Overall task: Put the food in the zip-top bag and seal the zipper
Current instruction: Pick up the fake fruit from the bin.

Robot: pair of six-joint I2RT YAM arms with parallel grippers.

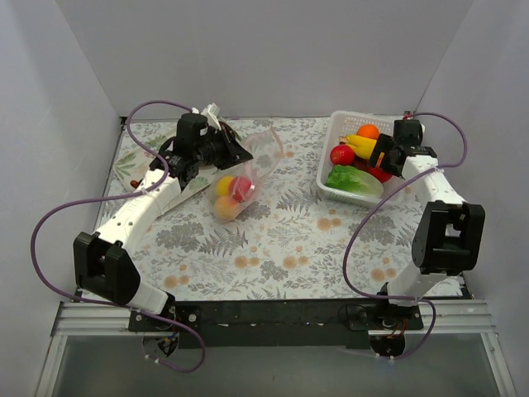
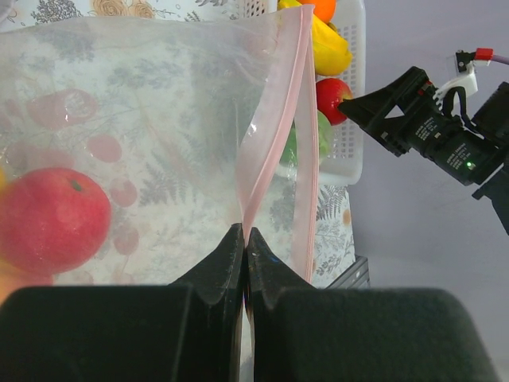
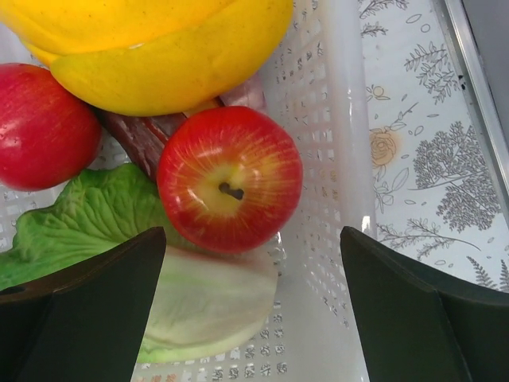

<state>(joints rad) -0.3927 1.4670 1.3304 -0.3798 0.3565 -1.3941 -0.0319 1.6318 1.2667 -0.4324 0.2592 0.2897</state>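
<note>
The clear zip-top bag lies at the left middle with a yellow, a red and an orange fruit inside. My left gripper is shut on the bag's mouth edge; the left wrist view shows its jaws pinching the pink zipper strip, with a red fruit inside the bag. My right gripper is open over the white basket, above a red apple, a green leafy piece, a yellow banana and another red fruit.
The basket stands at the back right and also holds an orange. Its slotted wall lies between my right fingers. Grey walls enclose the flowered tablecloth. Purple cables loop beside both arms.
</note>
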